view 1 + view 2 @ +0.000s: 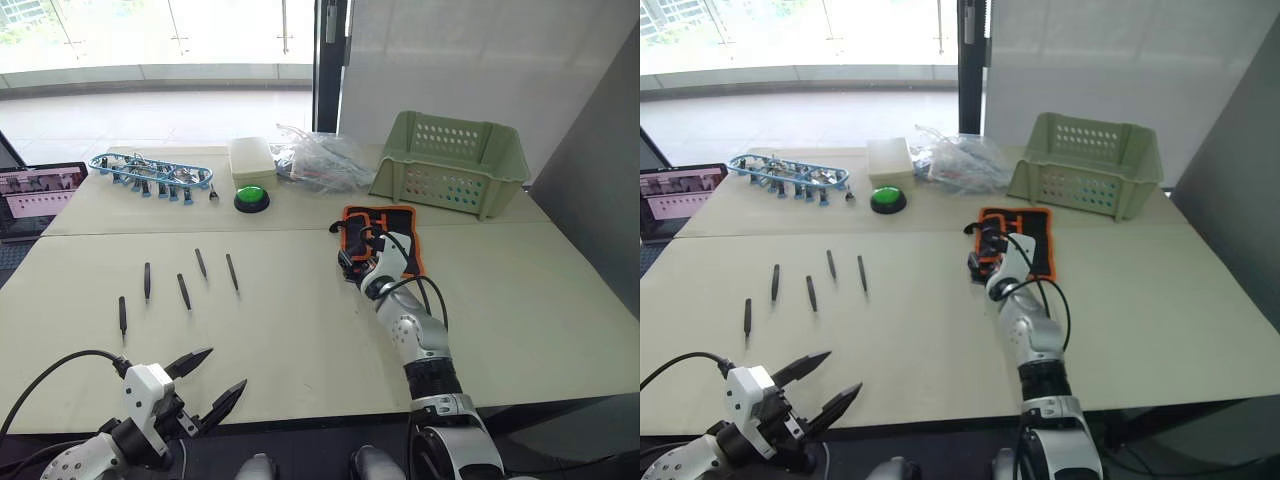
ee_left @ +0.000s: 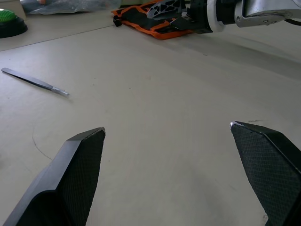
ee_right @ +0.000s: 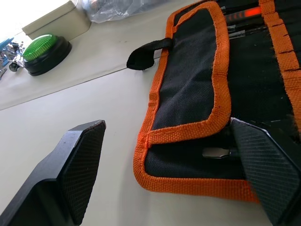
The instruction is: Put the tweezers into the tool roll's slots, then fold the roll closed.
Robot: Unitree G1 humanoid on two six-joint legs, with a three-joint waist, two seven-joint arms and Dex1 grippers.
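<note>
Several slim black tweezers [image 1: 184, 291] lie apart on the left half of the table; one tweezer [image 2: 35, 82] appears in the left wrist view. The tool roll [image 1: 385, 225], black with orange edging, lies flat right of centre, with a flap [image 3: 188, 89] folded over its near-left part. My right gripper [image 1: 350, 255] is open at the roll's near-left corner, and the orange edge [image 3: 188, 181] runs between its fingers [image 3: 75, 169]. I can make out some of the slots. My left gripper [image 1: 227, 368] hangs open and holds nothing at the table's front edge, near the closest tweezers.
A pale green basket [image 1: 450, 160] stands behind the roll. A green button [image 1: 251, 198], a beige box [image 1: 252, 160], a clear plastic bag [image 1: 320, 160] and a blue tray of tools [image 1: 150, 175] line the back. A screen [image 1: 35, 195] sits far left.
</note>
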